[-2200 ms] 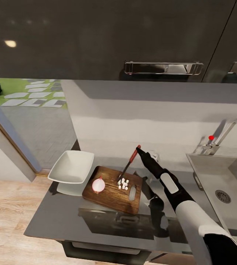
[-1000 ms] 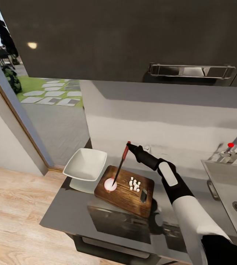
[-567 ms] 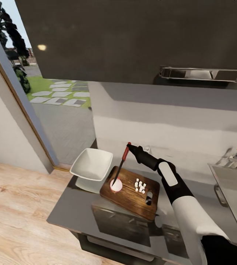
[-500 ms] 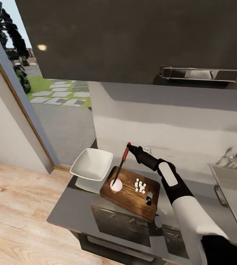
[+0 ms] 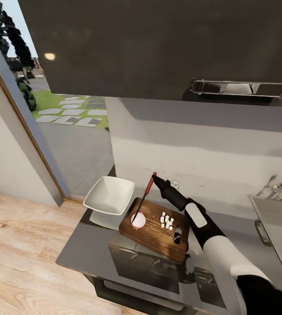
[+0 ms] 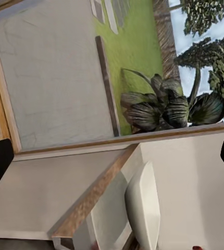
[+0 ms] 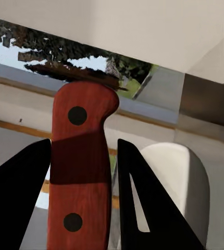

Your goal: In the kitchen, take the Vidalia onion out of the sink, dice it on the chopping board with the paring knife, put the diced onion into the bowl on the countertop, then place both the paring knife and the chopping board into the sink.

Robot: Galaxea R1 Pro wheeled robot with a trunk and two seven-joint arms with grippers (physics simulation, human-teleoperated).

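1. My right claw [image 5: 154, 178] is clamped on the paring knife [image 5: 143, 197] by its red handle, and my fingers [image 7: 18, 192] press it from both sides.
2. The blade slants down, its tip at the Vidalia onion [image 5: 138, 220], which sits on the chopping board [image 5: 154, 231] near the end closest to the bowl [image 5: 109, 195].
3. The diced onion [image 5: 166, 221] lies in a small heap mid-board, beside the handle slot.
4. My left claw's tips sit far apart at the edges of its wrist view, spread wide and holding nothing.
5. Risk: only the knife tip bears on the rounded onion, so I judge it may roll off the board.
6. A tilted push could also scatter the cubes or shove the board along the glossy countertop [image 5: 88, 258].
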